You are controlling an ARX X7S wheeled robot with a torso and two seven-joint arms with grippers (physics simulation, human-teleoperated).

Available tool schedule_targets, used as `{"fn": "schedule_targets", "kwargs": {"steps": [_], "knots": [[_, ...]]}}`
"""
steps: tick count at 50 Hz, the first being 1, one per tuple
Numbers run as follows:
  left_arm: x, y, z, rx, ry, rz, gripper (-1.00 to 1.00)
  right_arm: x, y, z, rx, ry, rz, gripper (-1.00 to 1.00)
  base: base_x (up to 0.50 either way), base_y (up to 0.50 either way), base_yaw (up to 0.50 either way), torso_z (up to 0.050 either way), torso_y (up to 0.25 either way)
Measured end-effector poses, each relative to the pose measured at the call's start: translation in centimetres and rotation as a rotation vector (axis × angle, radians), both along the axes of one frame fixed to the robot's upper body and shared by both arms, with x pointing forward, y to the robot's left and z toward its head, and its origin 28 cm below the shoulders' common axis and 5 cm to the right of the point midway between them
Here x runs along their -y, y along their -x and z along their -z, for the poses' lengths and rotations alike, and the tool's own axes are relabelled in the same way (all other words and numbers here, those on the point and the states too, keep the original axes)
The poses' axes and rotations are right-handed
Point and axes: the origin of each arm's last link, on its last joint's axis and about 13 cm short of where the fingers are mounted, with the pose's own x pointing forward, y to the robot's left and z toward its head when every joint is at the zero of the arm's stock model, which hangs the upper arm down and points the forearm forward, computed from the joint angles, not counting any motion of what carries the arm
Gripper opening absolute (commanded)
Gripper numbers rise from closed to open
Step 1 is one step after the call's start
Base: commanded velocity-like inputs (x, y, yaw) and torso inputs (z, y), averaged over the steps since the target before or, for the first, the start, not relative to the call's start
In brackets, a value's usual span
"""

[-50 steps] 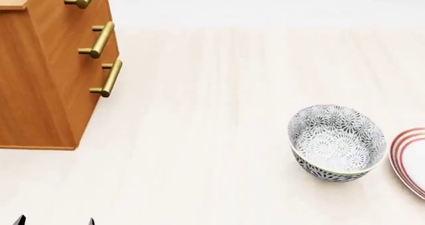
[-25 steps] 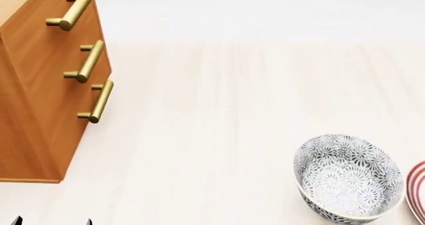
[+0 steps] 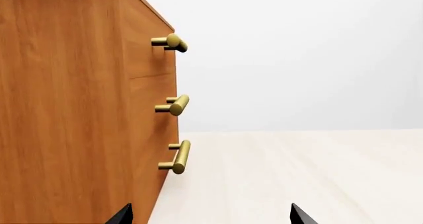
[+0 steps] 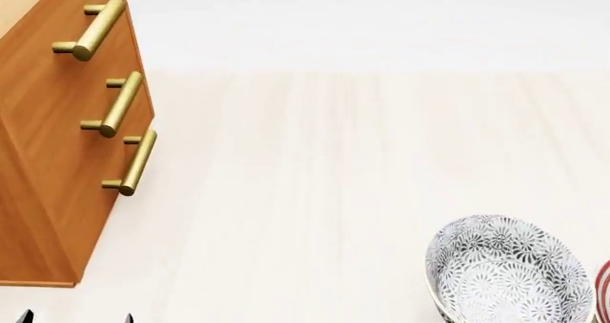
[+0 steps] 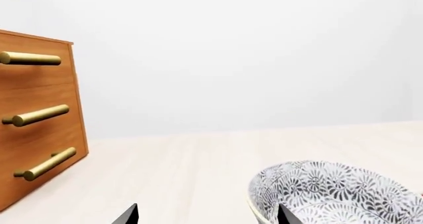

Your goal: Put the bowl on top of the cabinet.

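Right wrist view is showing the right gripper hanging low, fingertips spread wide, the bowl sitting just beyond one fingertip, untouched.

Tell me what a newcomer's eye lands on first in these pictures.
First, the tall orange-brown wooden cabinet at the head view's left edge, with three brass bar handles on its front. Next, the deep round white bowl with the dense grey-black floral pattern, upright on the pale wooden surface at lower right, well apart from the cabinet. A sliver of a red-ringed plate shows just beyond the bowl at the right edge.
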Motion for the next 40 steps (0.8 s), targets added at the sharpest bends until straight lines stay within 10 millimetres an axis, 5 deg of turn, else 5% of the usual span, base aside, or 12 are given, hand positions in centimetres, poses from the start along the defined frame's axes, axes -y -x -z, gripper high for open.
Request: {"fn": "schedule_targets", "kwargs": {"steps": [22, 40], "knots": [[0.11, 0.56, -0.43, 0.008, -0.001, -0.025, 1.00, 0.12, 0.32, -0.22, 0.031, -0.013, 0.042, 1.00, 0.00, 0.00, 0.00, 0.000, 0.000], [0.07, 0.69, -0.61, 0.020, 0.010, -0.034, 1.00, 0.08, 0.33, -0.22, 0.039, -0.009, 0.048, 1.00, 0.00, 0.00, 0.00, 0.036, 0.000]]}}
